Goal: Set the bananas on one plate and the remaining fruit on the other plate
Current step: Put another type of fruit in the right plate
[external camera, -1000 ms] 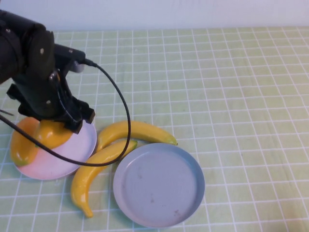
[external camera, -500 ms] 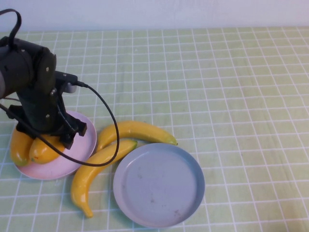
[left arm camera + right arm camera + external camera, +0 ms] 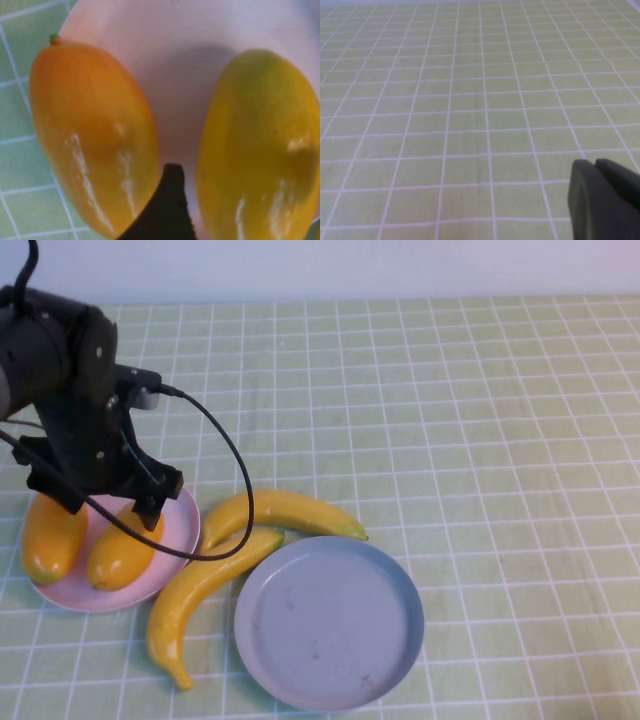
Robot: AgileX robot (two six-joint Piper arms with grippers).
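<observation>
Two orange-yellow mangoes point(image 3: 122, 548) point(image 3: 52, 535) lie side by side on the pale pink plate point(image 3: 180, 530). My left gripper point(image 3: 108, 502) hangs just above them and is open. In the left wrist view one dark finger point(image 3: 167, 210) stands between the left mango point(image 3: 92, 135) and the right mango point(image 3: 257, 140), touching neither. Two bananas point(image 3: 285, 510) point(image 3: 195, 595) lie on the cloth between the pink plate and the grey-blue plate point(image 3: 330, 625), which holds nothing. My right gripper point(image 3: 605, 200) is shut over bare cloth and does not show in the high view.
A green checked cloth point(image 3: 480, 420) covers the table. The left arm's black cable point(image 3: 245, 490) loops down over the bananas. The grey-blue plate's rim sits close to the lower banana.
My left gripper has set the second mango down on the pink plate beside the first, opened and lifted slightly. The bananas and the grey-blue plate have not moved.
</observation>
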